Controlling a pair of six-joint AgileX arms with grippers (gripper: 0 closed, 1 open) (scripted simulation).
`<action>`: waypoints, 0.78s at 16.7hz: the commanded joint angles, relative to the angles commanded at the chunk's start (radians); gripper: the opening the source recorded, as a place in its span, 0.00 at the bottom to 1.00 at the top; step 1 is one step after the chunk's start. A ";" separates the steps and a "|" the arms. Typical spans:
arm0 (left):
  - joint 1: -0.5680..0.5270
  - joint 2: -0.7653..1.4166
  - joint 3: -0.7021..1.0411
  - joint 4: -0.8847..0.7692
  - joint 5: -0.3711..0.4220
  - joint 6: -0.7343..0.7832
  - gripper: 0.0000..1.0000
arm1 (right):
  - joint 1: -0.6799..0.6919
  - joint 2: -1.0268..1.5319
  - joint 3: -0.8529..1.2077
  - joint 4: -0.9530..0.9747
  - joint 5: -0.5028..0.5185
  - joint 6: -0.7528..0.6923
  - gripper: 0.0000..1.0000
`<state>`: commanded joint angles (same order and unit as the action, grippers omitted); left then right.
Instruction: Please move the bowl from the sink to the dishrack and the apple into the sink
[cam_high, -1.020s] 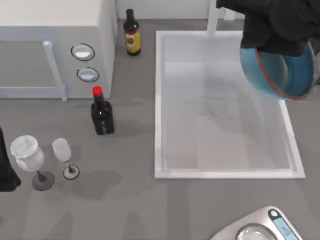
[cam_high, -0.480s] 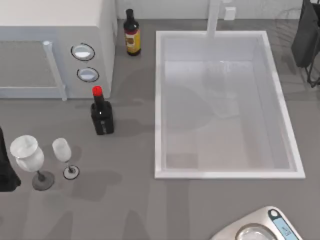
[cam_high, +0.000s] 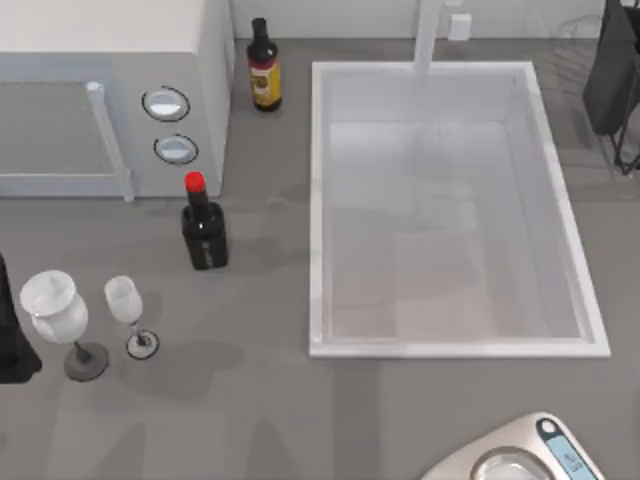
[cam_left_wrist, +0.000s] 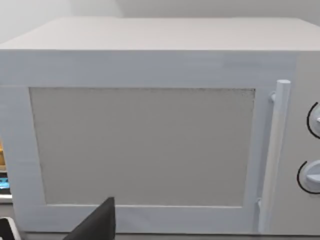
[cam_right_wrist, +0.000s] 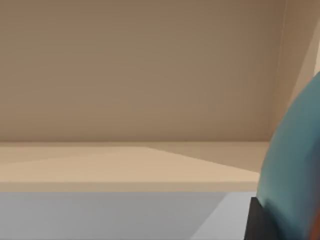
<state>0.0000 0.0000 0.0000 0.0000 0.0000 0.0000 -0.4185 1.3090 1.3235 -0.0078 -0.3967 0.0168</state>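
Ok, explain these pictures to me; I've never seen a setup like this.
Two robot arms work at a grey table. One picture looks down from above; the other two come from cameras on the arms' wrists. From above: a white microwave, a brown sauce bottle, a red-capped black bottle, a large wine glass, a small wine glass, a large white sink and a silver scale. The left arm waits at the left edge, facing the microwave. The right arm is far right; its wrist view shows a round glossy blue bowl, apparently gripped.
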 joint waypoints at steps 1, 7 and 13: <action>0.000 0.000 0.000 0.000 0.000 0.000 1.00 | 0.000 0.000 0.000 0.000 0.000 0.000 0.00; 0.000 0.000 0.000 0.000 0.000 0.000 1.00 | 0.022 0.100 -0.056 0.105 0.024 0.001 0.00; 0.000 0.000 0.000 0.000 0.000 0.000 1.00 | 0.061 0.297 -0.184 0.514 0.066 0.000 0.00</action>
<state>0.0000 0.0000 0.0000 0.0000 0.0000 0.0000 -0.3575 1.6058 1.1393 0.5064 -0.3312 0.0171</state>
